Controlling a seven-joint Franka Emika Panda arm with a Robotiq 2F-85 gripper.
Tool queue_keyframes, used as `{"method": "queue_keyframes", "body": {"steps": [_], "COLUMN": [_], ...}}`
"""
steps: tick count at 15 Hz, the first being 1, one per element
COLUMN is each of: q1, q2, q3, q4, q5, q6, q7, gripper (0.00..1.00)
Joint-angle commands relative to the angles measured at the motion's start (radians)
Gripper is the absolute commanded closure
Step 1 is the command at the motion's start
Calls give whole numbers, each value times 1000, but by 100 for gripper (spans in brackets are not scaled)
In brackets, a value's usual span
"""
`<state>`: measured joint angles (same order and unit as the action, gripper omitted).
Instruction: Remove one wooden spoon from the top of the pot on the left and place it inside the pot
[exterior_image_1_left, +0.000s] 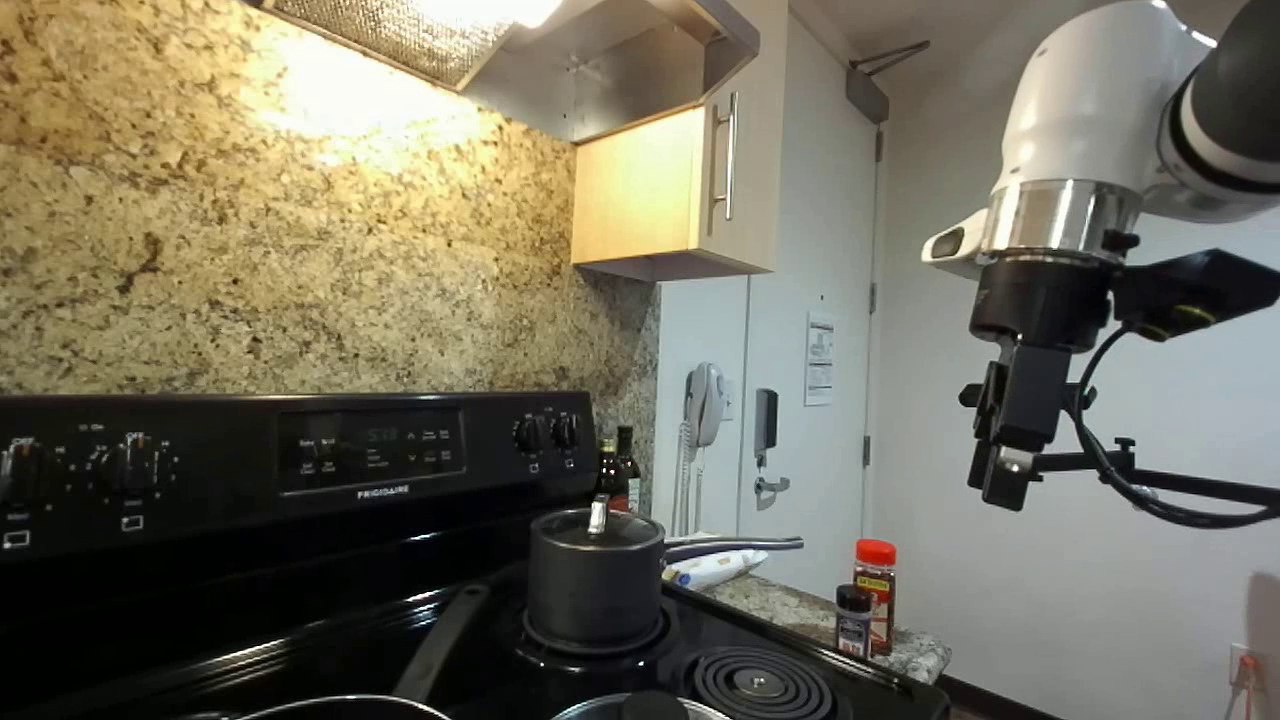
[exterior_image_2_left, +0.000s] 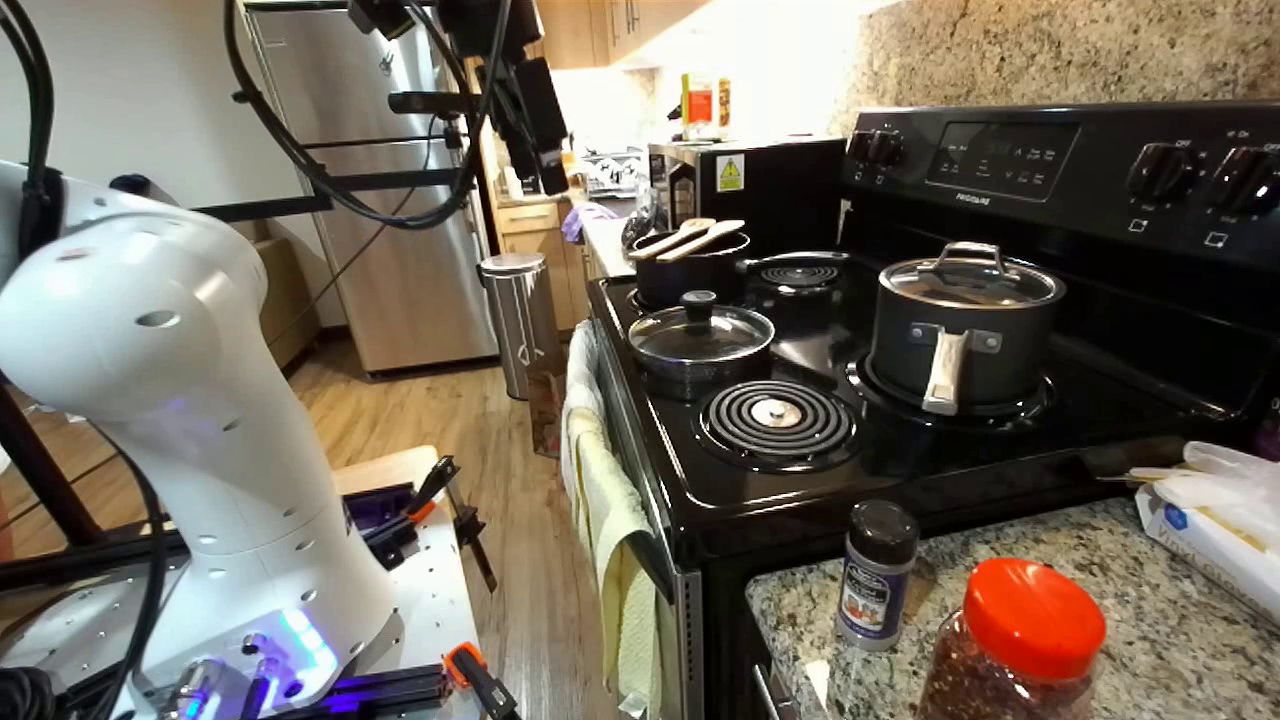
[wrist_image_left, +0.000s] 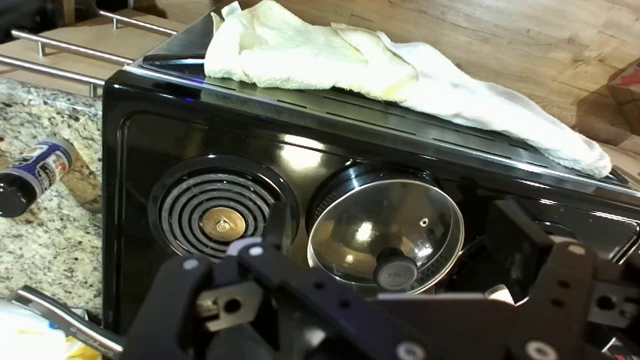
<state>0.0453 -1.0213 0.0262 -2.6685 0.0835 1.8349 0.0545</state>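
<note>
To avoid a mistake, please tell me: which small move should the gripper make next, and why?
Probably move the open gripper a little toward the wooden spoons: in an exterior view they lie across the pot beyond the lidded pan, while the gripper hangs high, apart from them, holding nothing.

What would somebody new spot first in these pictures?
Probably the big white robot arm beside the glossy black stove, its open black pincer hanging in midair. Next, perhaps the see-through, bright red-lidded jar on the speckled stone counter, then two pale wooden spoons lying across the lidless round black pot.
</note>
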Motion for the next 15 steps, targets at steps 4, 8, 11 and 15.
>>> {"method": "queue_keyframes", "body": {"steps": [4, 8, 11, 15], "q1": [25, 62, 83, 112], "q2": [228, 374, 478, 617], "q3": [45, 79, 99, 113], "q4": [165, 274, 360, 471], "q5": [-63, -82, -83, -66], "q6": [-20, -16, -15, -18], "q7": [-92, -114, -118, -126], "gripper": [0, 0, 0, 0]}}
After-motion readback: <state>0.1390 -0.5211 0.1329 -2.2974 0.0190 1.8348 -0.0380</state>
